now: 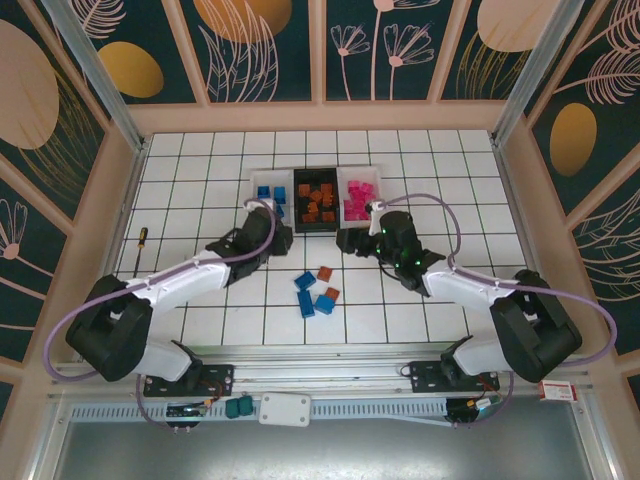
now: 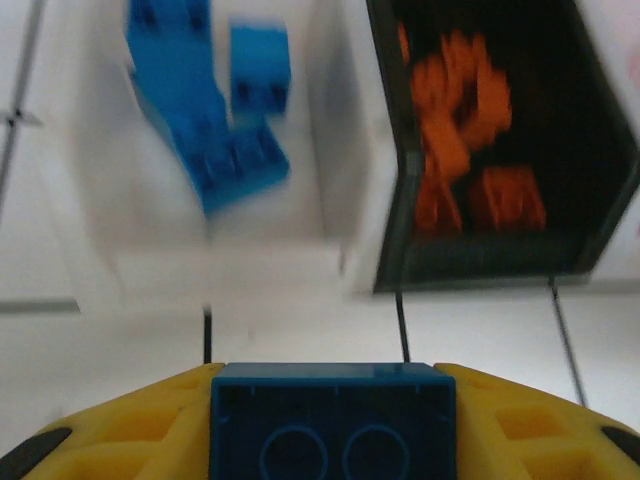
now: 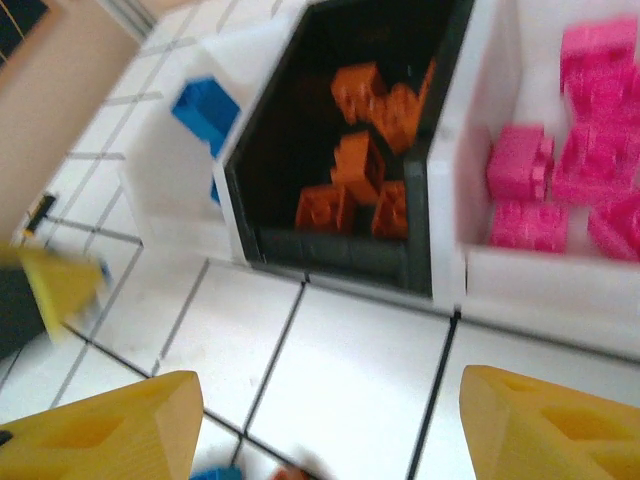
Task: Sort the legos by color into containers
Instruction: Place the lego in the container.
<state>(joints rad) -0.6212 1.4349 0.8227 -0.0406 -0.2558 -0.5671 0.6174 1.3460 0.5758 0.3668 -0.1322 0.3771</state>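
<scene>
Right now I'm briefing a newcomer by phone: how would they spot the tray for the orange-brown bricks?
On the white tiled table, look toward the far side for three small trays joined in a row. Take the middle tray, holding orange-brown bricks. It alone is black; the white trays beside it hold blue bricks and pink bricks.

You see smooth shiny plastic on the blue lego, matt plastic on the yellow fingers, and smooth tiles on the desk.
</scene>
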